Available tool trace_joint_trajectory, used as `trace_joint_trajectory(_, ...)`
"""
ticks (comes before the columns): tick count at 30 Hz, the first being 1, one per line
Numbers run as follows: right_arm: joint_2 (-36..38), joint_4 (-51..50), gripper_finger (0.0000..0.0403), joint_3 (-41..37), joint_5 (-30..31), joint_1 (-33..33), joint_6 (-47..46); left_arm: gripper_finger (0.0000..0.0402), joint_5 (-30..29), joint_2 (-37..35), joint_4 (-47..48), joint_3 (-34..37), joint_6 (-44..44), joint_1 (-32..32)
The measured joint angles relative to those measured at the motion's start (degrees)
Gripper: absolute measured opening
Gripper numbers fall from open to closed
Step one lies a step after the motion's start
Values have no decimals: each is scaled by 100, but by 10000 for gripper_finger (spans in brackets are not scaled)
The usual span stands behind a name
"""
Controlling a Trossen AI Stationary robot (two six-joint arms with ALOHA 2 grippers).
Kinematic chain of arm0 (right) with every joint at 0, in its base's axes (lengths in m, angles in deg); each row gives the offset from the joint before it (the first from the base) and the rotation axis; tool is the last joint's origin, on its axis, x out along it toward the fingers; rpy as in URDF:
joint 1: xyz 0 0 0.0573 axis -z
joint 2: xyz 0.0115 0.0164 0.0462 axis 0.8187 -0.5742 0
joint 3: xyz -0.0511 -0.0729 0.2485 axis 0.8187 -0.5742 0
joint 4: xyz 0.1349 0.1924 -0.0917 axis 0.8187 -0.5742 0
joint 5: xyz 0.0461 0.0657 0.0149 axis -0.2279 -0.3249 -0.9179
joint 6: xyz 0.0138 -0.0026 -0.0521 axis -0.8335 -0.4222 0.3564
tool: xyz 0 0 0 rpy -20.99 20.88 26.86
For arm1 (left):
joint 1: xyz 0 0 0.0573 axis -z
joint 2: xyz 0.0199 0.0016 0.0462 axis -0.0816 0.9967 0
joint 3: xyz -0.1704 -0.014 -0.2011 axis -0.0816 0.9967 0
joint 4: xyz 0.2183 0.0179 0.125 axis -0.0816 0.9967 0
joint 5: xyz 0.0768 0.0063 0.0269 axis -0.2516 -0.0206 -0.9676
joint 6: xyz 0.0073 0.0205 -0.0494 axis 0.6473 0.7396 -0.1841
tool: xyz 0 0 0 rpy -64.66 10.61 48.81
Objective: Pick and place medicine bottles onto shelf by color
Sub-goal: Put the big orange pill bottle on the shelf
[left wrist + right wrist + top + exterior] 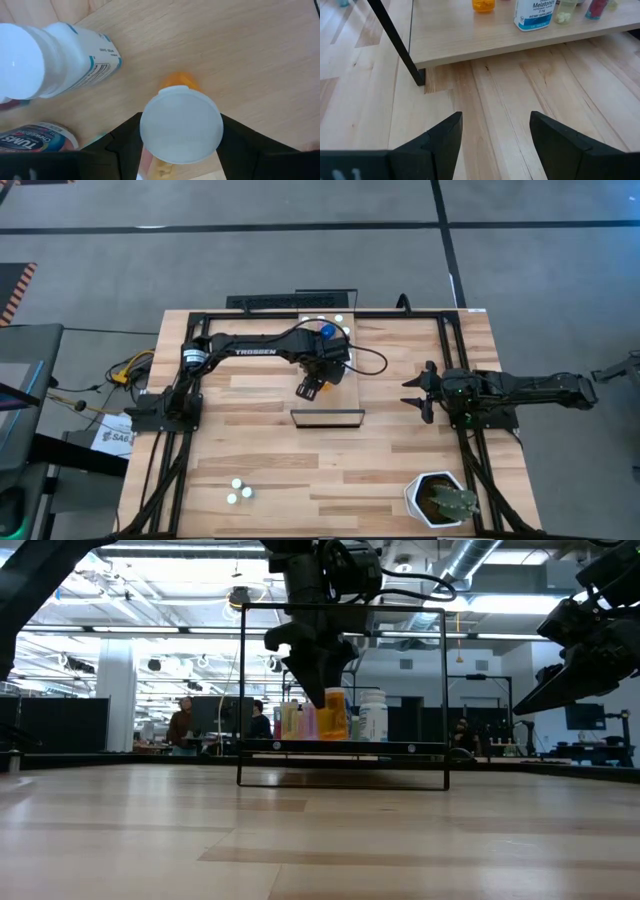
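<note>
Left claw [311,387] above shelf [343,394], bottle [181,129] between its fingers. Several more bottles [47,62] stand on shelf beside claw. Three bottles [239,491] on table, well apart from claw, near front edge.

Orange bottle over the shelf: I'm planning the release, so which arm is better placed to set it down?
Left: the left gripper already grips the orange bottle above the shelf; the right gripper waits open off to the right.

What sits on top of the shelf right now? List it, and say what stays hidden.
On the shelf stand a white Melatonin bottle, an orange bottle between the left gripper fingers, and pink and yellowish bottles. The arm covers most of the shelf from above, so no full count.
</note>
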Motion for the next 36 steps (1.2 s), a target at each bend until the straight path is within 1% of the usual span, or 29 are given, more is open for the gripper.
trace_joint_trajectory(29,1,-1,255,0,0,1,0,197,43,0,-73,0,-105,-50)
trace_joint_trajectory(36,1,0,255,0,0,-1,0,197,86,0,-3,0,8,-50)
